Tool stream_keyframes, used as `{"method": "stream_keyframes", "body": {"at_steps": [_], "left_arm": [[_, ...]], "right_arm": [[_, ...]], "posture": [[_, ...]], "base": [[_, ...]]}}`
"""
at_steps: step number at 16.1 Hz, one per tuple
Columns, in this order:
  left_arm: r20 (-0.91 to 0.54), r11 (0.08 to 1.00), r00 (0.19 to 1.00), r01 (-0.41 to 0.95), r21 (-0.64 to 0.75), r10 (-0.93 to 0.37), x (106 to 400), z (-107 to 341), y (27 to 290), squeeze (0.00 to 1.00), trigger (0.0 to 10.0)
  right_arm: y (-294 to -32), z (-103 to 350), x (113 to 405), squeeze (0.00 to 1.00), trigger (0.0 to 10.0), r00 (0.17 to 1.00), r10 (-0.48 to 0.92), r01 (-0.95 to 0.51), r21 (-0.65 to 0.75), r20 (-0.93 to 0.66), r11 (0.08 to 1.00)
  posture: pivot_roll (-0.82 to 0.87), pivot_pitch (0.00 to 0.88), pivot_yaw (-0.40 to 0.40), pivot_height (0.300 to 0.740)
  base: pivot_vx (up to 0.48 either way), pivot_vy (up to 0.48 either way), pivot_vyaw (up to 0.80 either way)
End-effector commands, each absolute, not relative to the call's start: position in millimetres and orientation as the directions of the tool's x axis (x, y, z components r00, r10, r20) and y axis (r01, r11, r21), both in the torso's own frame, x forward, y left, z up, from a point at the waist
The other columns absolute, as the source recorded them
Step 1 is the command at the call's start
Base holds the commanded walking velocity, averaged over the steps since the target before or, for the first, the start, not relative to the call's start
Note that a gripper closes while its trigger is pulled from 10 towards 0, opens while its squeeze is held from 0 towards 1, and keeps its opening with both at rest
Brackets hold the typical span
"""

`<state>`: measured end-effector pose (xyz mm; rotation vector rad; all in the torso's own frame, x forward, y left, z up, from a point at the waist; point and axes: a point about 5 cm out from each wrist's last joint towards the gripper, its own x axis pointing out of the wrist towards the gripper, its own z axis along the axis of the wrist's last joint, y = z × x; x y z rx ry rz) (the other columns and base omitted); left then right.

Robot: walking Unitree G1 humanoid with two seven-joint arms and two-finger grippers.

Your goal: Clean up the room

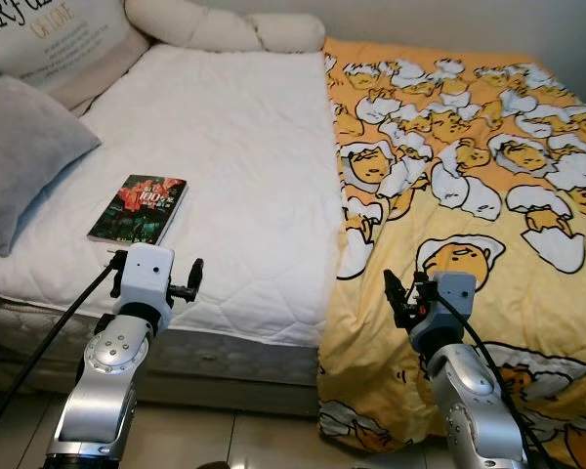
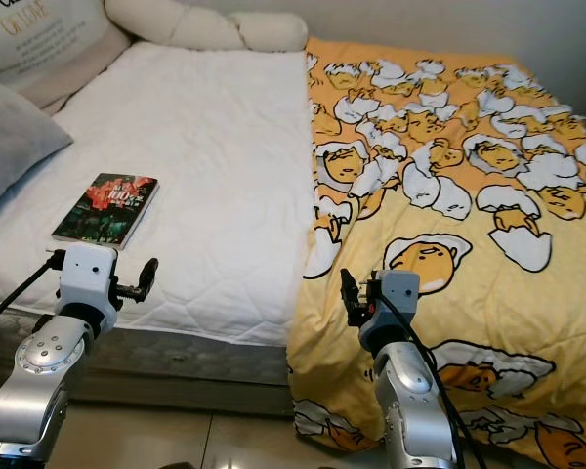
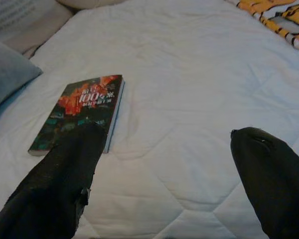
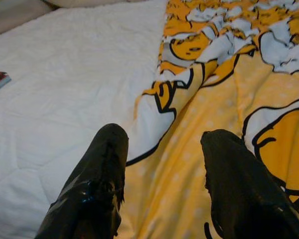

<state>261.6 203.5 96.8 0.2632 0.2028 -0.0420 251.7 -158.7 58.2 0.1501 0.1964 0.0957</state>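
Observation:
A dark book [image 1: 139,208] with a red and green cover lies flat on the white mattress [image 1: 234,137], near its front left part. A yellow blanket [image 1: 469,186] with a cartoon egg pattern covers the bed's right half and hangs over the front edge. My left gripper [image 1: 191,278] hovers open at the bed's front edge, just short of the book [image 3: 79,112] and slightly right of it. My right gripper [image 1: 397,296] is open above the blanket's [image 4: 229,89] left border near the front edge. Nothing is held between either pair of fingers.
A grey pillow [image 1: 20,156] rests at the mattress's left side. A cream printed cushion [image 1: 59,39] and a long cream bolster [image 1: 234,27] lie along the headboard end. The tiled floor [image 1: 254,440] runs below the bed's front edge.

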Motion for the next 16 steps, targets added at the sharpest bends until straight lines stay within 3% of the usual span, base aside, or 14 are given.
{"method": "stream_keyframes", "body": {"at_steps": [1,16], "left_arm": [[-0.191,0.964,0.981,0.066,0.259,-0.016,260.5,99.0,201.2,0.00,10.0],[-0.191,0.963,0.981,0.065,0.262,-0.014,260.3,98.8,201.7,0.00,10.0]], "right_arm": [[-161.0,59.7,252.7,0.00,10.0,0.977,0.099,-0.069,0.161,-0.188,0.985],[-160.4,59.9,253.3,0.00,10.0,0.976,0.102,-0.072,0.160,-0.190,0.985]], "posture": [[0.00,0.000,-0.037,0.740],[0.00,0.000,-0.039,0.740]], "base": [[0.000,0.000,0.00],[0.000,0.000,0.00]]}}
